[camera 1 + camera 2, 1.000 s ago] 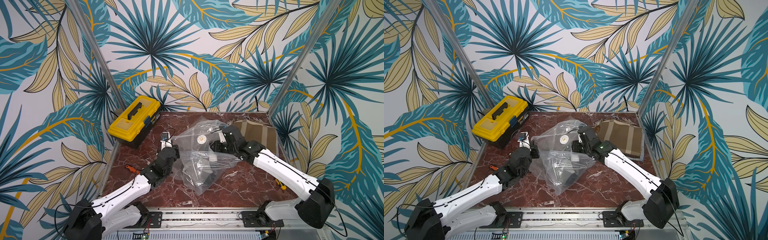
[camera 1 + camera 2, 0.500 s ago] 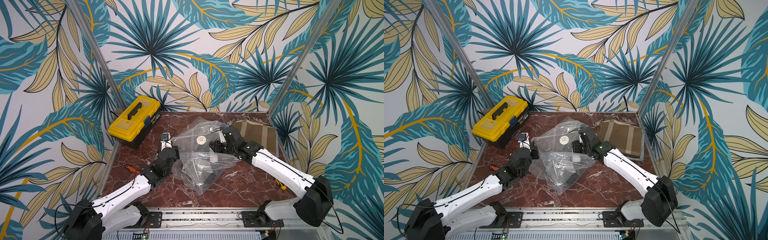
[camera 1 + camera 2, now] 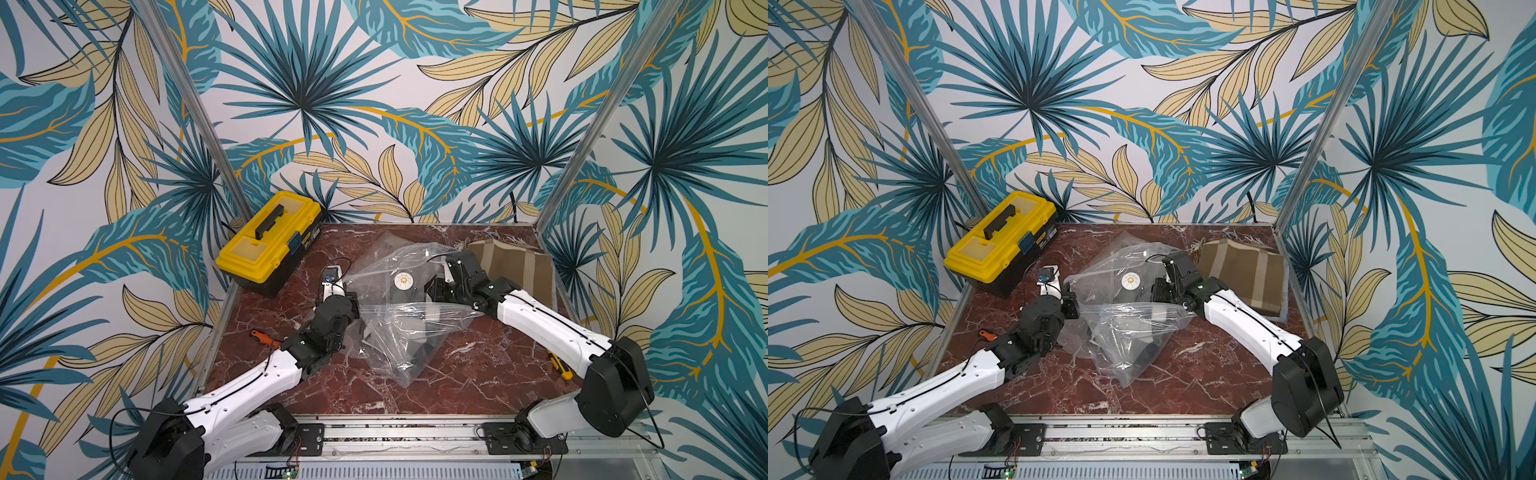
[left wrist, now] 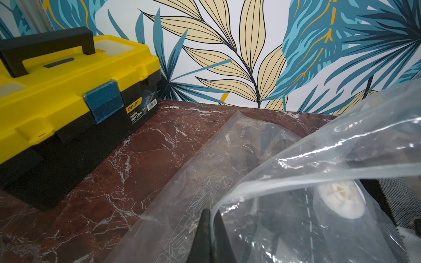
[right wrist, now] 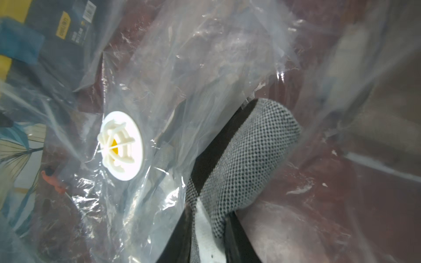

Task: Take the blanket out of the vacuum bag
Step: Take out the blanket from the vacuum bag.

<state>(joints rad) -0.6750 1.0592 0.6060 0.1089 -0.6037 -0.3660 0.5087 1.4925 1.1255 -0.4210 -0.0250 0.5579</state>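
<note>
White-shelled left arm point(image 3: 249, 382), matching right arm point(image 3: 544, 324): black joint housings, bulky rounded black shoulder blocks, thin black cable along each shell, small screw holes. Left pincer point(image 4: 210, 214): black, tapered.

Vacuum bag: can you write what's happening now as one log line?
left gripper: shut on vacuum bag edge | right gripper: inside bag, part open at blanket | blanket: not out yet

A: Toolbox point(image 3: 270, 245)?
B: Yellow and black, blue latch point(image 4: 103, 100).
A: Table point(image 3: 457, 382)?
B: Dark red marble, white veins.
A: Blanket point(image 5: 246, 164)?
B: Fine black-and-white weave; the bag point(image 3: 399, 332) is clear, its valve point(image 3: 402, 281) white.
</note>
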